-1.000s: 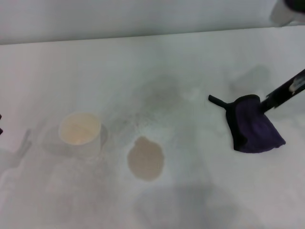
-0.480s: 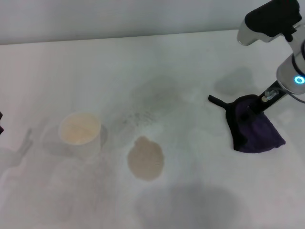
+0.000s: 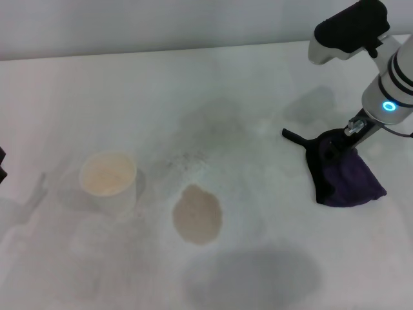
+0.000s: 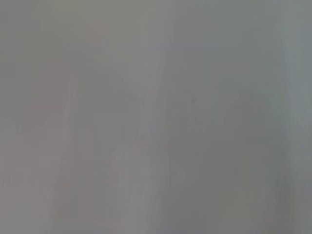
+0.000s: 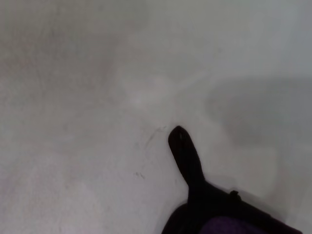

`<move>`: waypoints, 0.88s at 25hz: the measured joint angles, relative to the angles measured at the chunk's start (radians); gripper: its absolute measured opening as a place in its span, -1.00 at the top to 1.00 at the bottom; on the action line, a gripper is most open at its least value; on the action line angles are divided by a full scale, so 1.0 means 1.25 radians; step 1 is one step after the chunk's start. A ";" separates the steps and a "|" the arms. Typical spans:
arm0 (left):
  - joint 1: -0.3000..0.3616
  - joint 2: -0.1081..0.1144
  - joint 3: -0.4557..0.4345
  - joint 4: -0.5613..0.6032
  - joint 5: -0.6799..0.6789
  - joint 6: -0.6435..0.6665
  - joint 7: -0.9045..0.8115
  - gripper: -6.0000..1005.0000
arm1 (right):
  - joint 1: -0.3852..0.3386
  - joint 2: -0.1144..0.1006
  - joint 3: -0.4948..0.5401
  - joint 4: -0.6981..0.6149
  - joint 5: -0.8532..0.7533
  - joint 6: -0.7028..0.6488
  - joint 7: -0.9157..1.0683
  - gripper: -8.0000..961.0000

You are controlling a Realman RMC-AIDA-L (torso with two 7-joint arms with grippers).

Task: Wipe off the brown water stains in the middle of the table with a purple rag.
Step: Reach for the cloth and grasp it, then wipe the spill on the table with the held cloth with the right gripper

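The purple rag (image 3: pixel 352 181) lies bunched on the white table (image 3: pixel 258 77) at the right, its black loop tab (image 3: pixel 293 136) pointing left. My right gripper (image 3: pixel 340 150) is down on the rag's upper edge, under the white wrist with a blue light. The right wrist view shows the tab (image 5: pixel 185 153) and a corner of the rag (image 5: pixel 229 226). The brown water stain (image 3: pixel 197 214) is a tan roundish blot near the table's middle, well left of the rag and uncovered. My left gripper (image 3: pixel 2 166) shows only as a dark sliver at the left edge.
A white paper cup (image 3: pixel 108 177) stands left of the stain. A faint grey speckled smudge (image 3: pixel 193 155) lies just behind the stain. The table's far edge meets a grey wall. The left wrist view shows only blank grey.
My right arm has swung in from the upper right, so its wrist now stands over the rag. The rag, stain and cup have not moved.
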 joint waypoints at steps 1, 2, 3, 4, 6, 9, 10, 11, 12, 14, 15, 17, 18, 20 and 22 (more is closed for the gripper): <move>0.000 0.000 -0.001 0.000 0.000 0.000 0.000 -0.74 | 0.007 0.000 0.000 0.012 -0.002 -0.003 0.000 -0.42; -0.001 0.000 -0.001 0.000 0.000 0.000 0.000 -0.74 | 0.013 0.000 0.000 0.022 -0.003 -0.005 0.001 -0.42; -0.002 0.000 -0.002 0.000 0.000 -0.001 0.000 -0.74 | 0.018 0.000 -0.001 0.030 -0.003 -0.006 0.001 -0.41; -0.003 0.000 -0.002 0.000 0.000 -0.002 0.000 -0.74 | 0.024 0.000 -0.002 0.037 -0.003 -0.007 0.001 -0.34; -0.008 0.000 -0.004 0.000 -0.001 -0.004 0.000 -0.74 | 0.030 0.000 -0.007 0.048 -0.003 -0.010 0.001 -0.20; -0.012 0.000 -0.004 0.000 -0.001 -0.005 0.005 -0.74 | 0.039 0.000 -0.019 0.066 -0.004 -0.014 0.002 -0.02; -0.013 0.000 -0.004 0.000 -0.001 -0.006 0.009 -0.74 | 0.043 0.000 -0.023 0.073 -0.004 -0.015 0.004 0.01; -0.013 0.000 -0.004 0.000 -0.001 -0.006 0.012 -0.74 | 0.046 0.000 -0.027 0.077 -0.004 -0.016 0.006 0.04; -0.014 0.000 -0.005 0.000 -0.002 -0.006 0.017 -0.74 | 0.047 0.001 -0.030 0.079 -0.004 -0.016 0.010 0.07; -0.014 0.000 -0.005 0.000 -0.003 -0.006 0.020 -0.74 | 0.049 0.001 -0.038 0.079 -0.004 -0.015 0.015 0.13; -0.014 0.000 -0.005 0.000 -0.003 -0.006 0.020 -0.74 | 0.049 0.002 -0.044 0.078 -0.004 -0.014 0.017 0.19; -0.015 0.000 -0.005 0.000 -0.003 -0.007 0.020 -0.74 | 0.050 0.003 -0.049 0.077 -0.003 -0.012 0.019 0.29; -0.015 0.000 -0.005 0.000 -0.003 -0.007 0.020 -0.74 | 0.050 0.003 -0.050 0.075 -0.002 -0.011 0.019 0.35; -0.015 0.000 -0.005 0.000 -0.004 -0.008 0.021 -0.74 | 0.051 0.005 -0.053 0.068 0.009 -0.009 0.018 0.45; -0.015 0.000 -0.005 0.000 -0.004 -0.013 0.021 -0.74 | 0.051 0.007 -0.065 0.059 0.031 -0.007 0.015 0.56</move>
